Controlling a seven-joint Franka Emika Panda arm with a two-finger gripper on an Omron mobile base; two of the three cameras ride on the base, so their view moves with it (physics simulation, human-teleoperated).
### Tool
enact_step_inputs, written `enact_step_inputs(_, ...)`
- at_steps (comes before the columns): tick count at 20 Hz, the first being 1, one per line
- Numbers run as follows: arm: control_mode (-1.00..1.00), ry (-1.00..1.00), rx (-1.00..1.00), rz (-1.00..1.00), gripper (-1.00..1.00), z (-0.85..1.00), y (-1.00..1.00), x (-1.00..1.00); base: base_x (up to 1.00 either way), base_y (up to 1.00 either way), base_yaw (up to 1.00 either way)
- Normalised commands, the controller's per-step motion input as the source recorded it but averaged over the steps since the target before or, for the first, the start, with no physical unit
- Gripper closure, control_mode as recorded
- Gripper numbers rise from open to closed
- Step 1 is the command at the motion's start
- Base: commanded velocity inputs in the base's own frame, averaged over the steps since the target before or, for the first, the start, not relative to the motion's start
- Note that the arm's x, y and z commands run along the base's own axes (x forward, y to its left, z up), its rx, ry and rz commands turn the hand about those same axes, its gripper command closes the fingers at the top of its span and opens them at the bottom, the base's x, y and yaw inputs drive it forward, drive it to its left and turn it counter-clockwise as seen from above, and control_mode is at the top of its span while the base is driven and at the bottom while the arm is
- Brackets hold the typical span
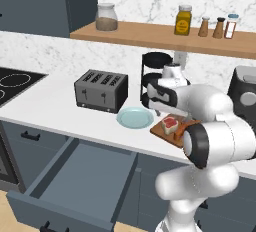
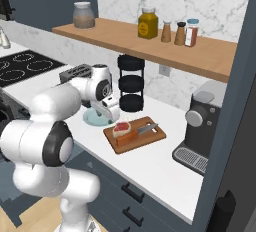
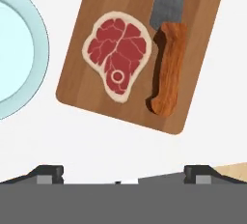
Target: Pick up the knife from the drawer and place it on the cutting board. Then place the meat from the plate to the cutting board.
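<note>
Hand view: knife (image 3: 166, 68) cut off at the top edge, blade only partly seen; plate (image 3: 41, 49) cropped at the left edge, bare. Left base view: cutting board (image 1: 161, 131) half hidden behind the white arm, knife a thin orange streak beside the meat (image 1: 170, 123). Gripper (image 2: 111, 111) seen from the side in the right base view, the fingers themselves hard to make out there.

White desk (image 2: 165, 163) under a marble wall, with a wooden shelf (image 2: 210, 51) of jars and shakers above the cutting board. Left of the board: plate touching nothing, then a toaster (image 1: 101, 90); behind the board, a black tiered rack (image 2: 131, 90); right of it, a coffee machine (image 2: 200, 126). Drawer (image 1: 75, 181) pulled wide open below the desk, left of the board, grey inside.

Meat flat on the board, knife just beside it, handle toward the board's near end. Finger tips (image 3: 48, 174) spread well apart, holding nothing, above bare desk just off the board's near edge.
</note>
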Motion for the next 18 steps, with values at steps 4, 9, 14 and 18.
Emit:
enact_step_inputs(4, -1.00, -0.09, 0.00, 0.01, -1.00, 0.78, 0.31, -0.82, 0.00, 0.00, 0.00)
enact_step_inputs(9, -1.00, -0.15, 0.00, 0.06, -1.00, 0.82, 0.02, -0.88, 0.00, 0.00, 0.00)
enact_step_inputs(14, -1.00, -0.12, 0.01, 0.15, -1.00, 0.84, -0.08, -0.87, 0.00, 0.00, 0.00)
enact_step_inputs(18, -1.00, -0.12, 0.04, 0.22, -1.00, 0.87, -0.06, -0.67, 0.00, 0.00, 0.00)
